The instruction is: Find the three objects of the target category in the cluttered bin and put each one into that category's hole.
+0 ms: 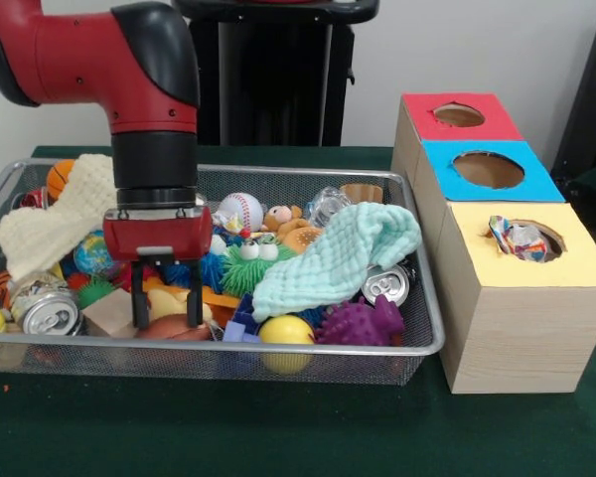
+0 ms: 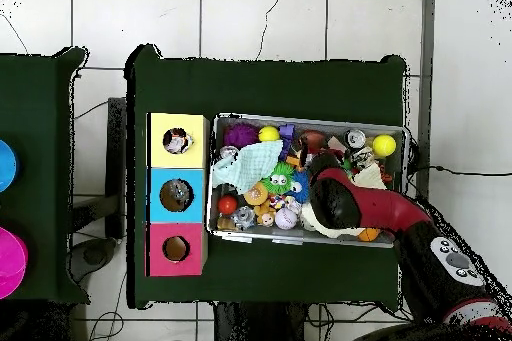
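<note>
Toys, cans and a mint cloth [image 1: 336,256] crowd the wire bin [image 1: 432,343] edge to edge; the table's near and far edges lie bare for passage.

The robot arm [image 1: 129,70] is built of thick, rounded, glossy red segments, with a smooth black shell capping the elbow and a black cylindrical wrist section ringed by a thin silver band at its lower end. Below that band sits a boxy red gripper [image 1: 167,306] housing with a small pale grey plate set in its lower edge and two narrow, flat black fingers [image 1: 139,298] beneath it. In the overhead view the arm [image 2: 375,207] shows the same red casing with black joint covers, and a grey panel bearing small round buttons sits on a black section near the base.
</note>
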Tool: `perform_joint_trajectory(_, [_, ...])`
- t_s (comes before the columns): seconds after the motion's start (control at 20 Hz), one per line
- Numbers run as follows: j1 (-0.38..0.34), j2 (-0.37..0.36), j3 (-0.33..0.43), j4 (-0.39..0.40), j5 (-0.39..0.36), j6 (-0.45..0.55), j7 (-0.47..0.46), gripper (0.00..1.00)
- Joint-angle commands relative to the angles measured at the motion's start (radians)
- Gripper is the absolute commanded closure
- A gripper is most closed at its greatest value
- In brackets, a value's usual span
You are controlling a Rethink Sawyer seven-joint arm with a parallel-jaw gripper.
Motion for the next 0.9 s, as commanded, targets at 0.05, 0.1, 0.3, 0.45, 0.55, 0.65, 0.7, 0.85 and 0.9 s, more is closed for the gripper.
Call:
perform_joint_trajectory(0.05, [0.0, 0.001, -0.106, -0.034, 0.003, 0.149, 0.062, 0.0])
perform_joint_trajectory(0.1, [0.006, -0.002, -0.116, -0.039, 0.008, 0.16, 0.062, 0.0])
perform_joint_trajectory(0.3, [0.029, -0.001, -0.165, -0.055, 0.013, 0.139, 0.075, 0.0])
perform_joint_trajectory(0.45, [0.043, 0.01, -0.197, -0.07, 0.013, 0.104, 0.086, 0.0])
perform_joint_trajectory(0.55, [0.055, 0.024, -0.218, -0.084, 0.012, 0.081, 0.092, 0.0])
perform_joint_trajectory(0.65, [0.079, 0.045, -0.262, -0.105, 0.018, 0.041, 0.107, 0.0])
perform_joint_trajectory(0.7, [0.093, 0.052, -0.285, -0.114, 0.022, 0.028, 0.114, 0.0])
perform_joint_trajectory(0.85, [0.113, 0.068, -0.322, -0.126, 0.033, 0.014, 0.123, 0.0])
perform_joint_trajectory(0.9, [0.099, 0.083, -0.316, -0.135, 0.029, 0.021, 0.116, 0.0])
